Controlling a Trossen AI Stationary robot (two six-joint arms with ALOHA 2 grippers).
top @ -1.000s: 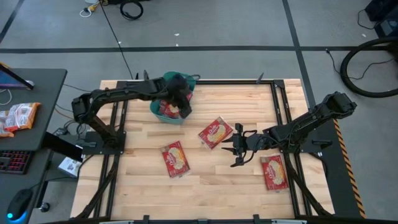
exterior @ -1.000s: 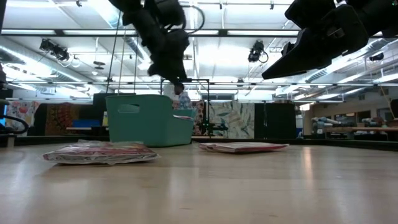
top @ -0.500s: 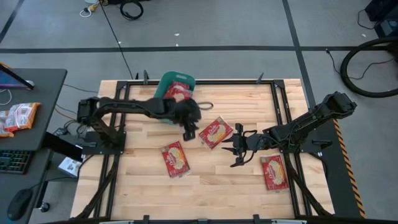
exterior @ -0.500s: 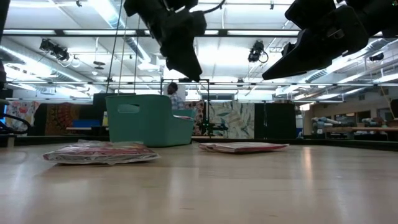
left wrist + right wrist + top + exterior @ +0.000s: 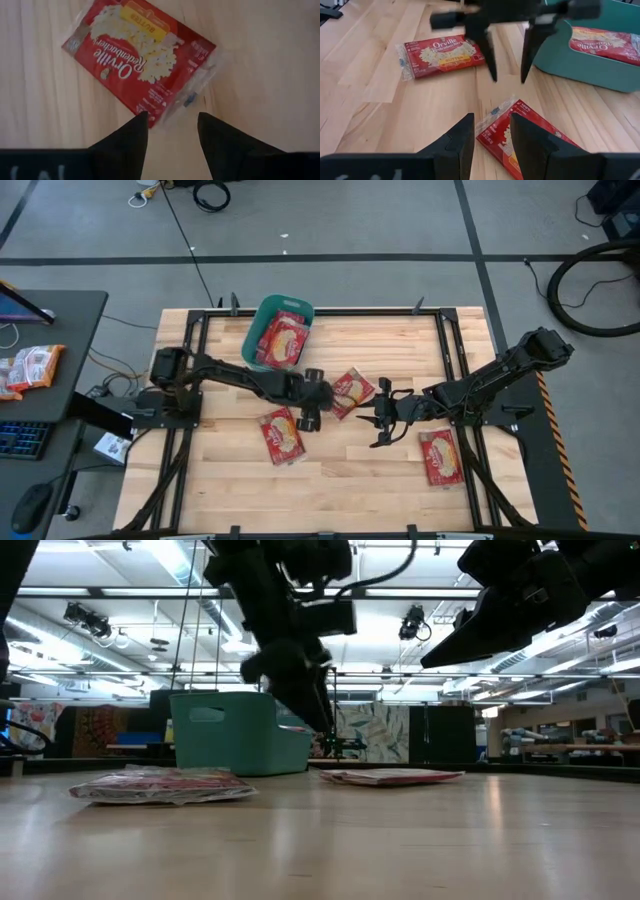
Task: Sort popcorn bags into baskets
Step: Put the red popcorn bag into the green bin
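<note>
The left claw (image 5: 311,412) hangs released, fingers spread, over the middle of the surface (image 5: 340,470), above the left corner of the centre popcorn bag (image 5: 350,390). In the left wrist view that bag (image 5: 142,60) lies flat with its clear crimped end pointing between the two fingers. The right claw (image 5: 383,420) waits just right of the same bag, also released, holding nothing.

Bag locations: one at centre, one to the near left (image 5: 281,435), one at the near right (image 5: 441,457) beside the right arm. Several more already lie in the teal basket (image 5: 262,312) at the far left-centre.

Handling judgement: the bags look light, thin and flexible, wrapped in glossy film that is likely slippery. Lying flat, they offer little height to pinch. The best hold is probably across a short edge or the crimped seam, with the fingers pressed down to the wood so the film bunches between them. A hold on the face alone may slide off.

Obstructions: the right claw sits near the centre bag and could crowd the approach. The path to the basket appears open. Orange-and-white packets (image 5: 30,368) lie on a side desk (image 5: 80,310) off to the left, well apart.
</note>
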